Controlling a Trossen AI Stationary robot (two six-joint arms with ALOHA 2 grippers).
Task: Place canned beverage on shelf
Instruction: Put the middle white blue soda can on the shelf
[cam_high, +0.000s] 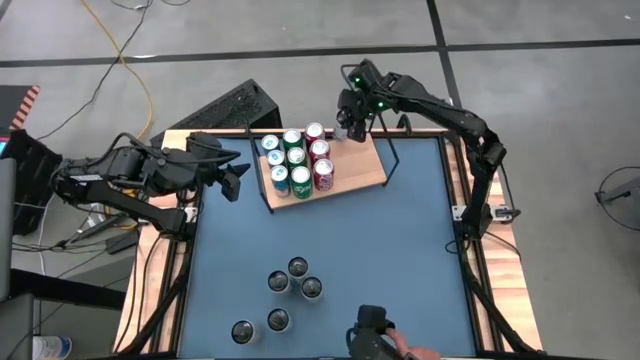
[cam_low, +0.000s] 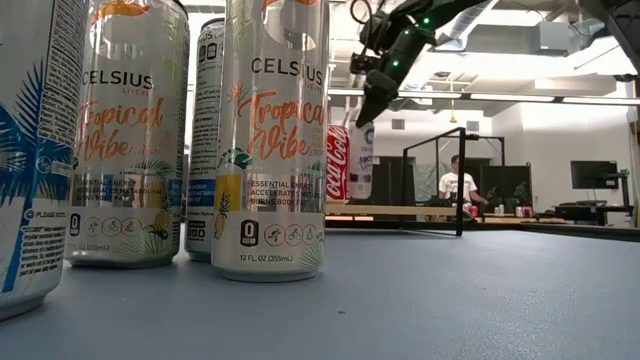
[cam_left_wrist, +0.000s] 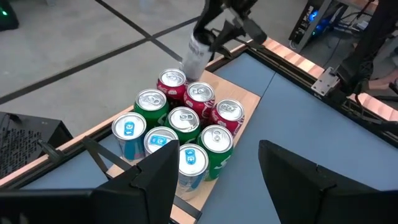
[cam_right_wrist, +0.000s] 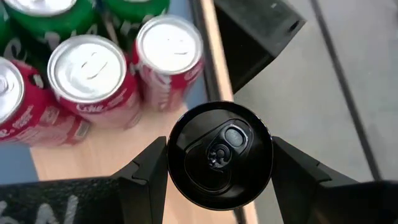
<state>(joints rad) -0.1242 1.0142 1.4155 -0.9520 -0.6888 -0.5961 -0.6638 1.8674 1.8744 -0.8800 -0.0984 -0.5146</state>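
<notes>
The shelf (cam_high: 352, 168), a light-wood board in a black wire frame, lies at the table's far side. Several red, green and blue cans (cam_high: 296, 160) stand on its left part. My right gripper (cam_high: 350, 118) is shut on a pale can with a black top (cam_right_wrist: 219, 155) over the shelf's far edge, just beyond a red can (cam_right_wrist: 166, 53). This can also shows in the low view (cam_low: 360, 150) and the left wrist view (cam_left_wrist: 196, 53). My left gripper (cam_high: 238, 180) hangs open and empty left of the shelf. Several loose cans (cam_high: 298, 285) stand near the table's front. My right gripper pinches the pale can's side wall just under the top rim (cam_right_wrist: 171, 163) between its two fingers, one on each side. The fingers (cam_low: 375, 95) come from above, slanting down. The can hangs a little tilted; whether its bottom touches the board I cannot tell.
The shelf's right half (cam_high: 360, 150) is bare wood. The wire frame's upright (cam_low: 462, 180) rises at the shelf's right end. At the table's near edge a person's hand (cam_high: 412, 352) is beside a dark object (cam_high: 370, 335). A black case (cam_high: 235, 105) lies beyond the table's far left corner.
</notes>
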